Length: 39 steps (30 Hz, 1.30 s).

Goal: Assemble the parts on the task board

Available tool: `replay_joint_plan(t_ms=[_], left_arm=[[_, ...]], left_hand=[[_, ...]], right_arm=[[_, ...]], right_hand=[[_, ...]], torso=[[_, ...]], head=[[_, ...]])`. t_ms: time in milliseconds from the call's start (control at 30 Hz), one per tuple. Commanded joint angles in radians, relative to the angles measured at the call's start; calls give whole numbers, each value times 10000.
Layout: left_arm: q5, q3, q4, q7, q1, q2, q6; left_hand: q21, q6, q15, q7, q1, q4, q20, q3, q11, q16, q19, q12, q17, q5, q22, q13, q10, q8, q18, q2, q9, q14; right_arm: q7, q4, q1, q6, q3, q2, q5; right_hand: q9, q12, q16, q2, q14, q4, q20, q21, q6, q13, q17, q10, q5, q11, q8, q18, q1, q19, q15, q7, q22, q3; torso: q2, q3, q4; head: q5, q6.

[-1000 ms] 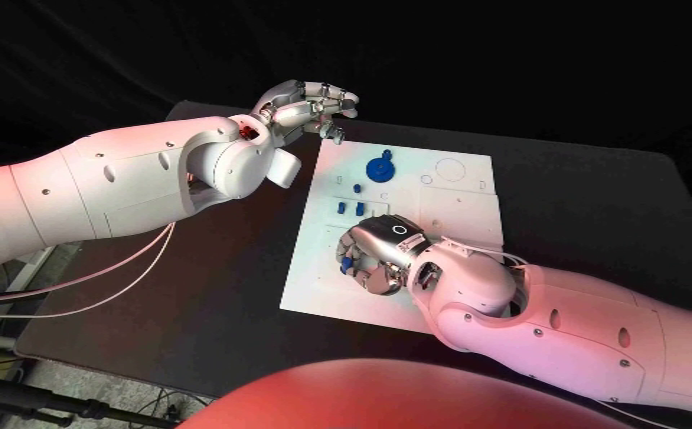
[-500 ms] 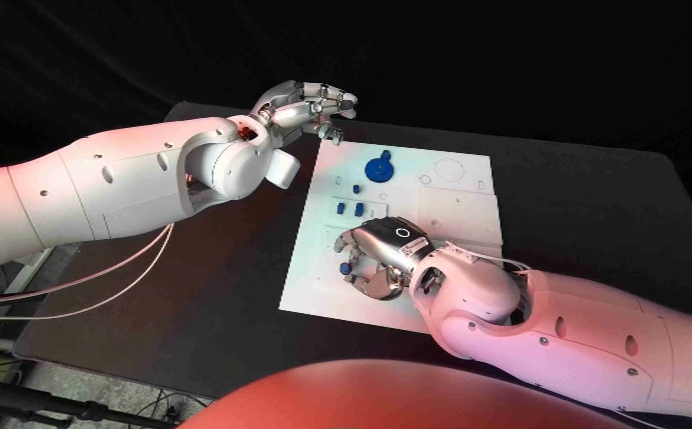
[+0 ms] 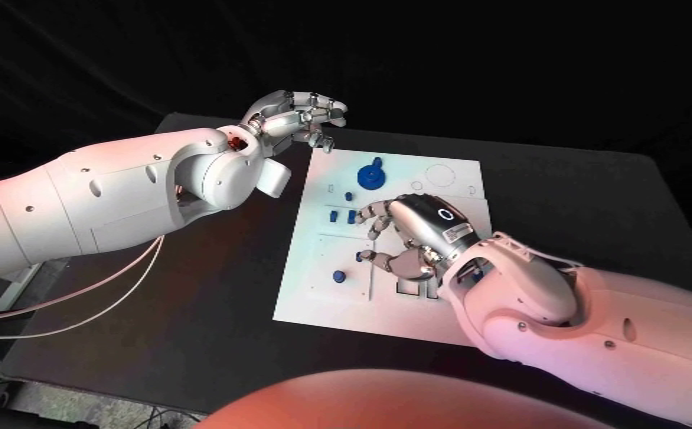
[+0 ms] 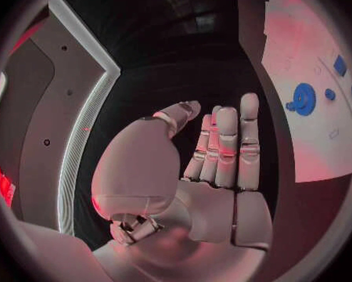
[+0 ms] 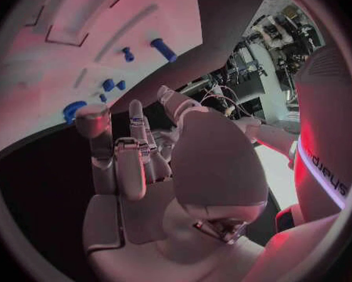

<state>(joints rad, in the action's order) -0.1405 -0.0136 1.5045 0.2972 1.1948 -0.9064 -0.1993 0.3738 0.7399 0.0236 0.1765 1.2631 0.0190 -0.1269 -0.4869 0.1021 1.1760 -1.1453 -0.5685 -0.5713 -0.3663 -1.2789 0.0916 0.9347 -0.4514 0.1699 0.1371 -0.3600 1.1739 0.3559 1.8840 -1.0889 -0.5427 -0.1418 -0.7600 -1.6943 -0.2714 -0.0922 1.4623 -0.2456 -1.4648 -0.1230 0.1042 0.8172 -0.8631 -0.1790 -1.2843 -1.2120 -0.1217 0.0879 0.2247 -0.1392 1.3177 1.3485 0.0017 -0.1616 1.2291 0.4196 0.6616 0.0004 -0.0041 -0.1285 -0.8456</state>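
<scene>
- Task board (image 3: 433,299): white plate flat on the black surface (image 3: 216,299); every place below is given relative to this board.
- Round blue part (image 3: 372,173): the largest piece, seated near the board's far edge, probably already in its place.
- Small blue parts (image 3: 340,216): two short pieces side by side near the board's left edge, between the round part and the board's middle.
- Blue knob (image 3: 339,275): one of two small pieces near the board's left edge, toward its near end, the other by the right thumb tip.
- Right hand (image 3: 405,241): held over the board's middle with fingers curled downward, presumably poised to pick or seat a part. The right wrist view shows nothing between the fingers, though the fingertips are partly hidden, so an empty hold is likely, not certain.
- Left hand (image 3: 296,115): raised off the board's far left corner, above the surface, fingers extended together and holding nothing, likely kept out of the working hand's way.
</scene>
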Motion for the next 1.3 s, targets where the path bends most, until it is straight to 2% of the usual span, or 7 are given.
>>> replay_joint_plan(t_ms=[33, 200, 267, 400, 467, 733, 1300], left_arm=[[16, 1, -1, 89, -1, 22, 184], [19, -14, -14, 85, -3, 0, 186], [20, -21, -15, 86, -4, -11, 184], [21, -39, -11, 72, -4, -43, 170], [22, -51, -9, 67, -4, -55, 168], [41, -87, -13, 104, -5, -96, 169], [55, -106, 2, 126, -7, -136, 179]], left_hand=[[8, -61, 53, 5, -35, -54, -46, -6, 37, -20, -5, -8, 8, -72, 18, -14, -48, -84, 111, -77, -7, 7], [8, -62, 53, 6, -36, -54, -46, -4, 38, -23, -5, -9, 14, -72, 21, -15, -50, -88, 111, -74, -7, 5], [8, -62, 53, 6, -36, -54, -46, -4, 38, -23, -5, -9, 14, -72, 21, -15, -50, -88, 111, -74, -7, 5], [7, -61, 54, 6, -39, -57, -46, 0, 40, -34, -5, -10, 42, -70, 24, -15, -52, -95, 111, -69, -9, -7], [7, -61, 54, 6, -39, -57, -46, 0, 40, -34, -5, -10, 42, -70, 24, -15, -52, -95, 111, -69, -9, -7], [0, -66, 59, 10, -62, -69, -49, 21, 44, -75, 1, -11, 130, -65, 34, -17, -58, -110, 109, -46, -11, -52], [-4, -67, 61, 9, -65, -72, -50, 24, 45, -132, 6, -11, 262, -65, 39, -18, -61, -117, 108, -43, -13, -113]], right_arm=[[-329, 246, -295, -443, 15, -546, 1752], [-258, 436, -688, 156, 19, -1557, 3427], [-206, 458, -779, 388, 2, -2060, 4045], [-133, 501, -731, 421, -59, -2831, 4648], [-38, 550, -627, 419, -80, -3132, 4738], [940, 698, -186, 755, -151, -3866, 4076], [1878, 843, 368, 1079, -203, -3744, 3142]], right_hand=[[-54, -206, 31, -35, -492, -89, -21, 191, -355, -114, -124, -379, -42, -84, 170, 48, 141, 110, -12, 56, 97, 125], [-155, -983, 197, -226, -586, -306, -219, 672, -675, -686, -475, -1350, -265, -389, 326, 120, -64, 294, -255, 307, 357, 67], [-371, -1871, 343, -283, -658, -674, -362, 1016, -797, -1561, -791, -1613, -424, -555, 462, 186, -403, 424, -400, 474, 560, -409], [-1046, -5465, 442, -75, -700, -1422, -505, 1377, -974, -5018, -972, -730, -370, -806, 759, 266, -113, 532, -605, 617, 875, -1278], [-1195, -6814, 494, 58, -727, -1637, -518, 1474, -1018, -6286, -1094, -813, -331, -740, 807, 271, -274, 566, -564, 669, 950, -1535], [-2123, -11880, 767, 579, -867, -1697, -610, 2038, -1197, -11024, -1811, -2160, -335, -863, 1092, 367, -517, 763, -654, 819, 1317, -2857], [-2301, -12368, 886, 782, -926, -1723, -596, 2312, -1241, -11526, -2157, -2270, -392, -854, 962, 420, -1083, 873, -641, 823, 1492, -3805]], torso=[[-10, -4, 2], [-24, -19, -31], [-26, -20, -29], [-22, -13, -29], [-19, -7, -32], [-33, -6, -50], [-26, -26, -35]], head=[[231, 78], [528, 147], [777, 162], [1151, 216], [1235, 252], [1342, 218], [1420, 111]])
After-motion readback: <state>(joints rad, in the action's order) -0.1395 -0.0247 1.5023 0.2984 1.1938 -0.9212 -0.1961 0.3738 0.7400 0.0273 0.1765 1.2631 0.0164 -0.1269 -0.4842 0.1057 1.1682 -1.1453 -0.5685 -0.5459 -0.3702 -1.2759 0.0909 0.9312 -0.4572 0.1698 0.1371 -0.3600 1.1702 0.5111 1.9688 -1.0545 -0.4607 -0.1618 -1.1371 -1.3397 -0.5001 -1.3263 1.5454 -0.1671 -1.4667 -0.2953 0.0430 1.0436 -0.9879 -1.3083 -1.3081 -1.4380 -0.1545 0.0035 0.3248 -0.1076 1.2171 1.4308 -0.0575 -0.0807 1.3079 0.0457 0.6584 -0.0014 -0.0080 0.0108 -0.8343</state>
